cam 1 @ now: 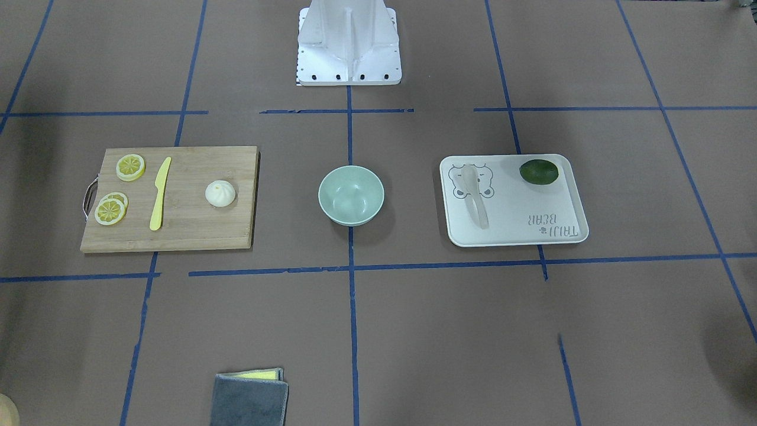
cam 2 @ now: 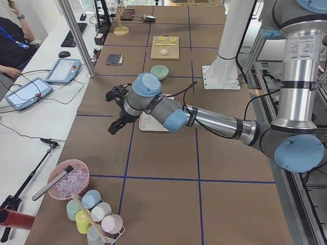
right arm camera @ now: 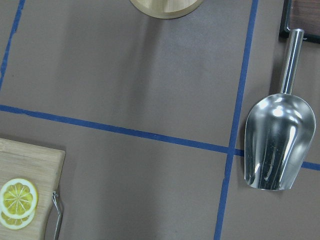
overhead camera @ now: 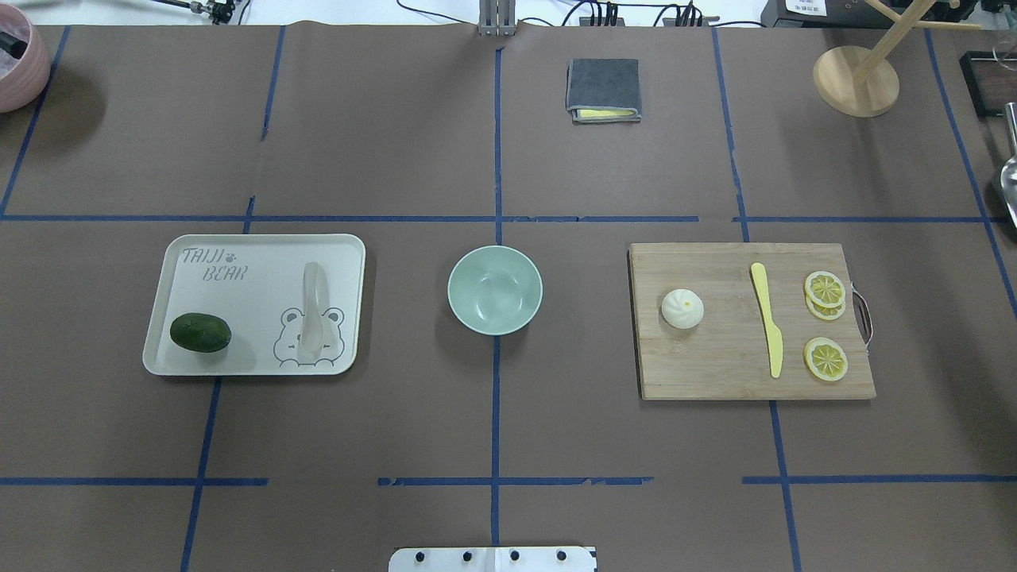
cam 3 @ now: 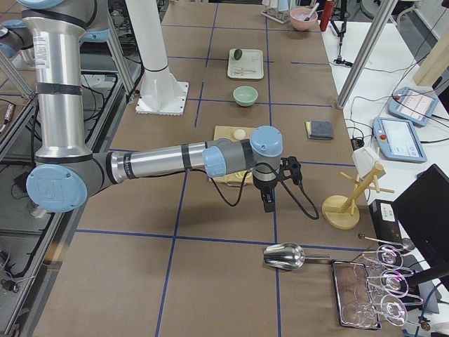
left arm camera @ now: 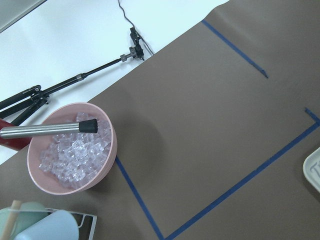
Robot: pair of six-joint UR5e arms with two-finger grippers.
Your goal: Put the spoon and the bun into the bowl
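The pale spoon point(cam 1: 475, 201) lies on the white tray point(cam 1: 556, 195); it also shows in the overhead view point(overhead camera: 312, 310). The white pleated bun point(cam 1: 220, 193) sits on the wooden cutting board point(cam 1: 195, 231), also seen from overhead point(overhead camera: 682, 308). The mint-green bowl point(cam 1: 350, 195) stands empty at the table's middle point(overhead camera: 494, 288). My left gripper point(cam 2: 113, 126) hovers beyond the tray's outer side, and my right gripper point(cam 3: 266, 202) hovers beyond the board's outer side. Both show only in the side views, so I cannot tell whether they are open or shut.
A dark green fruit point(overhead camera: 200, 332) lies on the tray. A yellow knife point(overhead camera: 767, 318) and lemon slices point(overhead camera: 825, 288) lie on the board. A folded grey cloth point(overhead camera: 603, 89), a pink bowl of ice point(left arm camera: 70, 150), a metal scoop point(right arm camera: 279, 140) and a wooden stand point(overhead camera: 856, 79) sit near the edges.
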